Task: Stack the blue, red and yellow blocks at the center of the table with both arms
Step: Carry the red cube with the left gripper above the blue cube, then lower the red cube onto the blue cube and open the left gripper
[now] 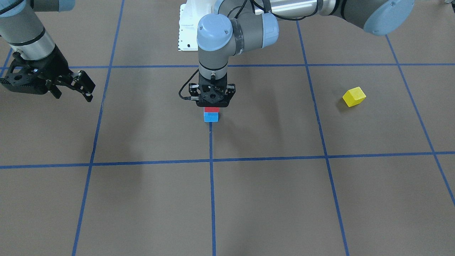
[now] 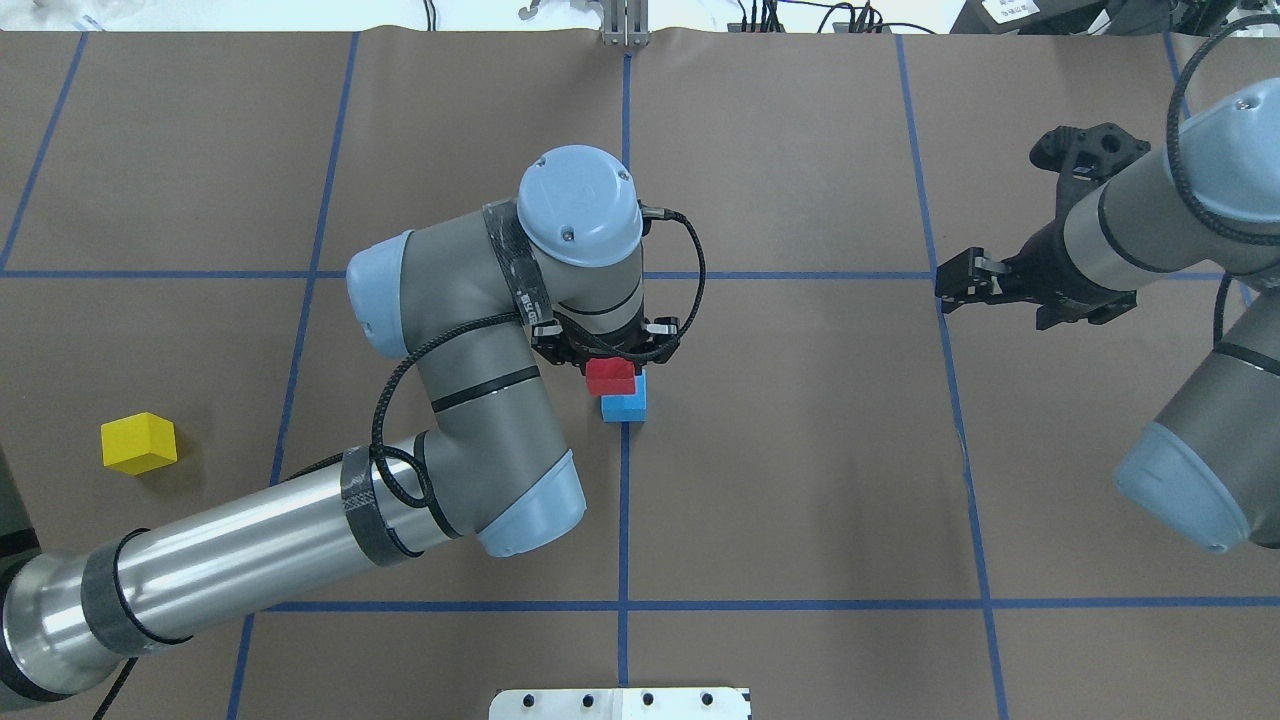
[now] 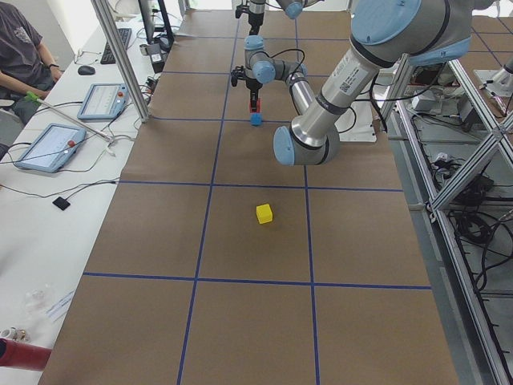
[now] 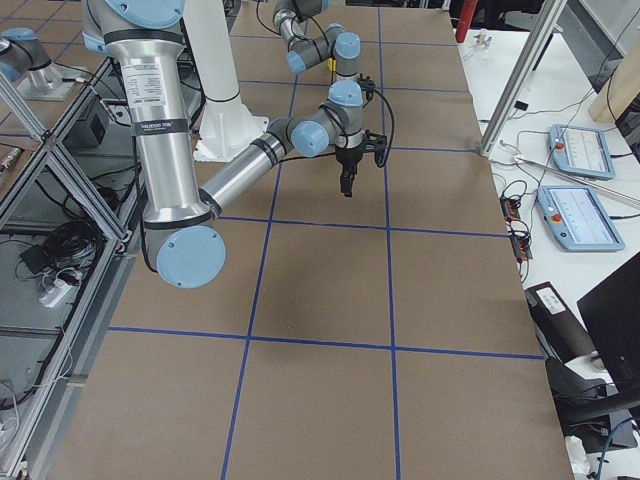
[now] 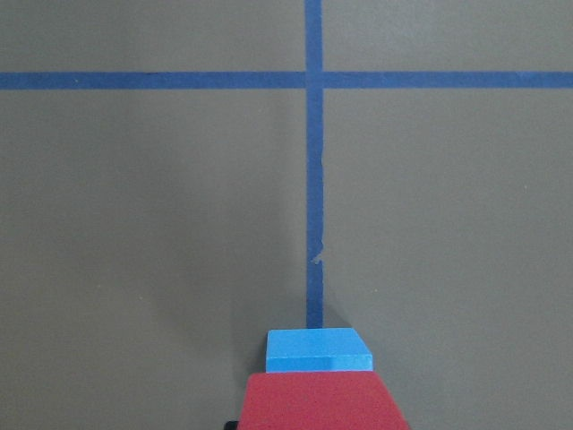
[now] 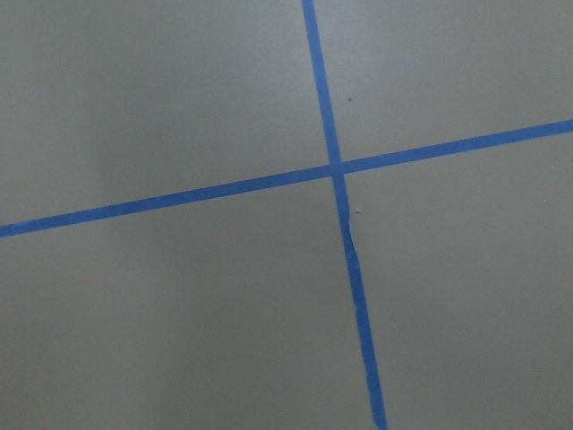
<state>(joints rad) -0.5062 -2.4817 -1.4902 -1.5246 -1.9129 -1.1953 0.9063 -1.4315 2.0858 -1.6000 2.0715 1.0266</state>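
The left hand [image 1: 212, 104] was closed on the red block [image 2: 610, 378] above the blue block [image 2: 626, 406]; an off-centre release could topple it.

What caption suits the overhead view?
Left gripper holds red block over blue block at centre of table; yellow block lies apart, right gripper open.

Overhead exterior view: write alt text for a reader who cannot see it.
The left gripper holds the red block on or just above the blue block at the centre of the table. The yellow block lies alone at far left; the right gripper hangs empty at right.
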